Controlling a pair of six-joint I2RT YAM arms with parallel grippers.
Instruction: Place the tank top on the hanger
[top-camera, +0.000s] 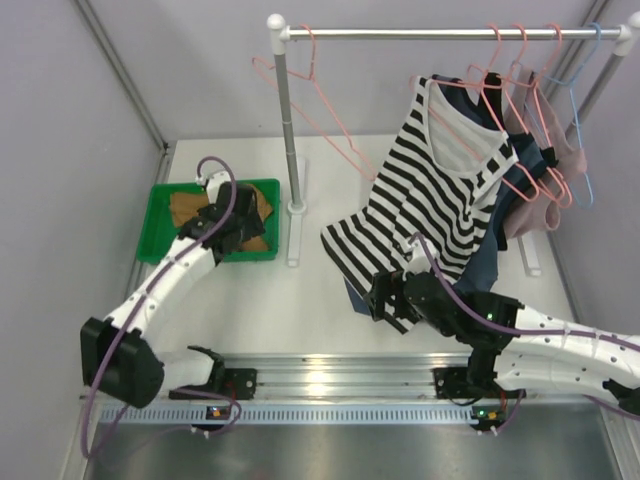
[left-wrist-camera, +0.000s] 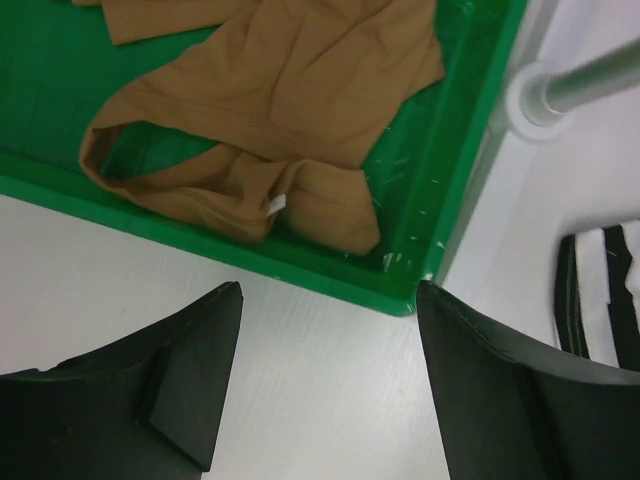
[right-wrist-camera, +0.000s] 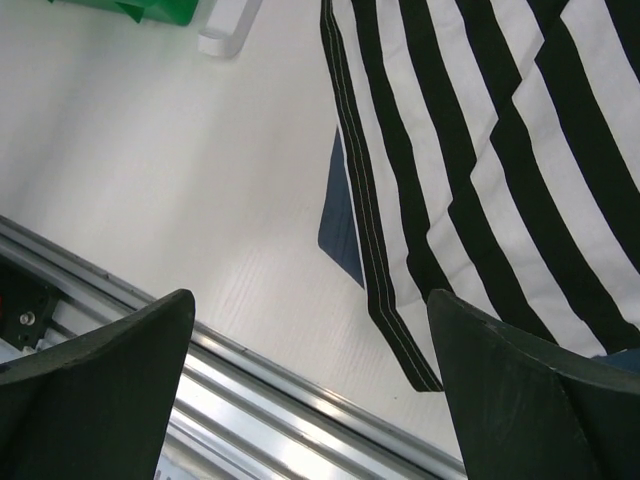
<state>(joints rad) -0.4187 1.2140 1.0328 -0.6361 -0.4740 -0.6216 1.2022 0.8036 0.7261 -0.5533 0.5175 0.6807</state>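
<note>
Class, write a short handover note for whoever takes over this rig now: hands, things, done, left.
Left hand: open, empty, above the near edge of the green tray.
Right hand: open, empty, low by the hem of the striped top.
Tank top lies crumpled in the tray.
Bare pink hanger hangs on the rail.
Done: nothing yet.
Left: lift the tank top, fit it on the hanger.

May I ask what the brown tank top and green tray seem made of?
Tank top: thin matte knit fabric, possibly cotton jersey; it lies in limp folds with stitched hems. Green tray: moulded plastic, slightly glossy, with pale scuff marks.
</note>
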